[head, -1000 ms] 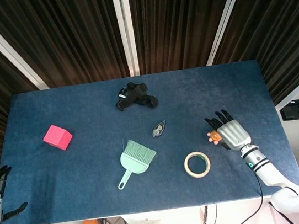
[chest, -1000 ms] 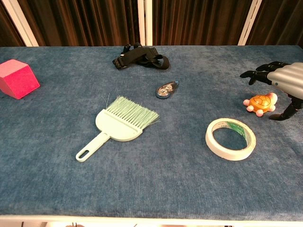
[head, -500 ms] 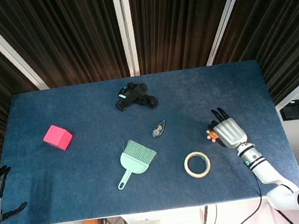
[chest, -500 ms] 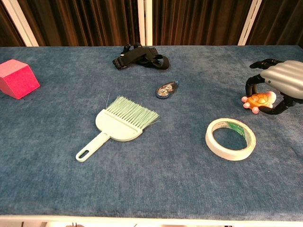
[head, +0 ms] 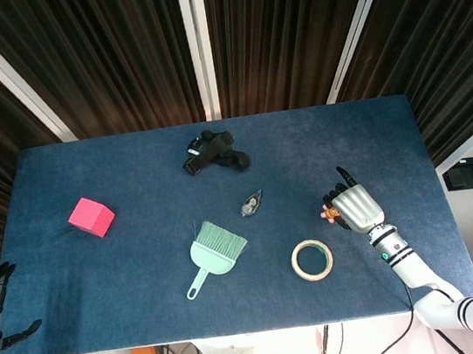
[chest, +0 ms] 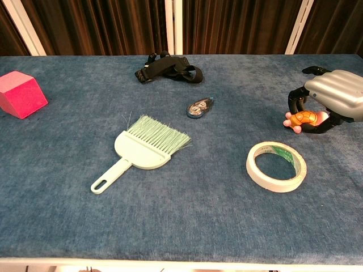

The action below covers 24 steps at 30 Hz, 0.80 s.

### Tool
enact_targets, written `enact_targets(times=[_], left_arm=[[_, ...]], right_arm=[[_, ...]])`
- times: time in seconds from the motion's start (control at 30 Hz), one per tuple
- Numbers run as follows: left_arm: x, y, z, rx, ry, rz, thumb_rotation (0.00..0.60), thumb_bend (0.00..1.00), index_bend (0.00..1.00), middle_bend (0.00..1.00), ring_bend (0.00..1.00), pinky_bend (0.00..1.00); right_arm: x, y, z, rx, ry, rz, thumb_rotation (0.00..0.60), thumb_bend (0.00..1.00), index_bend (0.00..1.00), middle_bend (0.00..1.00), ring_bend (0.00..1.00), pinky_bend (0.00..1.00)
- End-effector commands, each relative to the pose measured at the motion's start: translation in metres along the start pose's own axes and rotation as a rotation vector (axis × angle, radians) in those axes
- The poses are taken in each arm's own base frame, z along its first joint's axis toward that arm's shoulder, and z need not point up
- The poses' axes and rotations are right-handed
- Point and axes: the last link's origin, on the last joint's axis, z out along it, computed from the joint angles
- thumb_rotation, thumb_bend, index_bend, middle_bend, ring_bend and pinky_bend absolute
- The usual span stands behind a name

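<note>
free: bare cloth behind right hand [chest: 332, 96] | obstacle: tape roll [chest: 276, 166] just in front

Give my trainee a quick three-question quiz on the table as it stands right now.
1. True or false: the right hand grips the orange toy turtle.
2. Which lies nearest the roll of tape? A) pink cube B) toy turtle C) black strap
3. What lies between the green hand brush and the black strap?

Key: 1 true; 2 B; 3 the small tape dispenser.
</note>
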Motion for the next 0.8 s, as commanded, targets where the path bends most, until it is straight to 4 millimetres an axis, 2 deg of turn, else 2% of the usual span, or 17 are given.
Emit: enact_targets(times=[0.03, 0.07, 0.1, 0.17, 0.23, 0.27, 0.3, 0.33, 0.4, 0.67, 0.77, 0.8], left_arm=[[0.001, 0.000, 0.000, -0.001, 0.002, 0.000, 0.600, 0.00, 0.06, 0.02, 0.00, 0.05], [0.001, 0.000, 0.000, -0.002, 0.003, 0.000, 0.600, 0.00, 0.06, 0.02, 0.00, 0.05], [0.001, 0.000, -0.001, -0.002, 0.003, 0.000, 0.600, 0.00, 0.06, 0.02, 0.00, 0.05], [0.001, 0.001, -0.001, -0.004, 0.003, 0.001, 0.600, 0.00, 0.06, 0.02, 0.00, 0.05], [0.001, 0.001, -0.001, -0.005, 0.002, 0.003, 0.600, 0.00, 0.06, 0.02, 0.00, 0.05], [0.002, 0.002, -0.001, -0.006, 0.003, 0.003, 0.600, 0.00, 0.06, 0.02, 0.00, 0.05], [0.002, 0.002, -0.001, -0.007, 0.004, 0.003, 0.600, 0.00, 0.06, 0.02, 0.00, 0.05], [0.002, 0.003, -0.001, -0.008, 0.005, 0.002, 0.600, 0.00, 0.06, 0.02, 0.00, 0.05], [0.002, 0.003, -0.001, -0.009, 0.005, 0.001, 0.600, 0.00, 0.06, 0.02, 0.00, 0.05], [0.004, 0.009, -0.003, -0.020, 0.013, 0.005, 0.600, 0.00, 0.06, 0.02, 0.00, 0.05], [0.006, 0.012, -0.004, -0.025, 0.020, 0.006, 0.600, 0.00, 0.06, 0.02, 0.00, 0.05], [0.007, 0.012, -0.005, -0.026, 0.022, 0.009, 0.600, 0.00, 0.06, 0.02, 0.00, 0.05]], right_arm=[[0.000, -0.001, 0.000, 0.004, 0.007, 0.004, 0.600, 0.41, 1.00, 0.87, 0.38, 0.00], [0.000, 0.000, -0.001, 0.003, 0.007, 0.003, 0.600, 0.39, 0.99, 0.86, 0.37, 0.00], [-0.001, 0.002, -0.002, 0.003, 0.002, -0.004, 0.600, 0.36, 0.94, 0.83, 0.36, 0.00], [0.000, 0.005, -0.004, -0.006, -0.006, -0.010, 0.600, 0.28, 0.79, 0.75, 0.30, 0.00], [0.000, 0.012, -0.008, -0.033, -0.043, -0.037, 0.600, 0.11, 0.42, 0.50, 0.13, 0.00], [0.001, 0.014, -0.009, -0.044, -0.055, -0.041, 0.600, 0.06, 0.28, 0.39, 0.08, 0.00], [0.004, 0.015, -0.011, -0.059, -0.060, -0.038, 0.600, 0.01, 0.11, 0.21, 0.02, 0.00], [0.007, 0.016, -0.013, -0.068, -0.062, -0.034, 0.600, 0.00, 0.02, 0.09, 0.00, 0.00], [0.012, 0.017, -0.017, -0.087, -0.063, -0.015, 0.600, 0.00, 0.00, 0.00, 0.00, 0.00], [0.024, 0.023, -0.035, -0.128, -0.055, 0.037, 0.600, 0.00, 0.00, 0.00, 0.00, 0.00], [0.034, 0.034, -0.059, -0.166, -0.021, 0.033, 0.600, 0.00, 0.00, 0.00, 0.00, 0.00], [0.039, 0.040, -0.075, -0.188, -0.001, 0.031, 0.600, 0.00, 0.00, 0.00, 0.00, 0.00]])
